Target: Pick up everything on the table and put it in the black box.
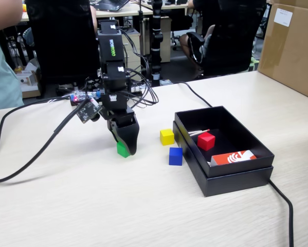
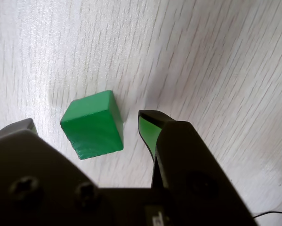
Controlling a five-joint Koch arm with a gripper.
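The green cube (image 2: pixel 92 124), lying on the bench (image 1: pixel 92 206) well clear of its edges, is straddled by the open fingers (image 2: pixel 152 129), a gap showing on the right side in the wrist view. The red cube (image 1: pixel 205 140) already lies in the black box (image 1: pixel 236 177); closing is called for next.
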